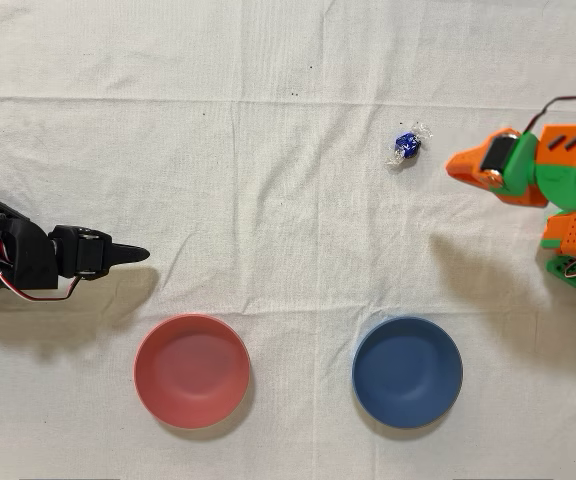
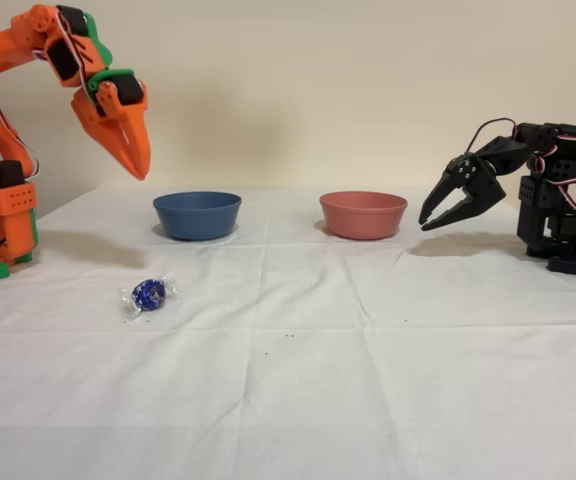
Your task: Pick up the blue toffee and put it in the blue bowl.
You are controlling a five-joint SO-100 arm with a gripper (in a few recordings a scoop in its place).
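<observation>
- Nearest us in the fixed view, the blue toffee [image 2: 152, 293] lies loose on the cloth-covered counter [image 2: 368, 380], untouched, so we judge the pick is not yet begun.
- Our orange arm's end effector [image 2: 128, 145] hangs high above and apart from it, fingers together, holding nothing; we read this as the arm moving in on its approach.
- Farther back, the blue bowl [image 2: 197, 214] sits empty, well apart from the toffee.
- Beside it, the pinkish-red bowl [image 2: 363, 214] is also empty.
- The black arm [image 2: 558, 200] stands idle.
</observation>
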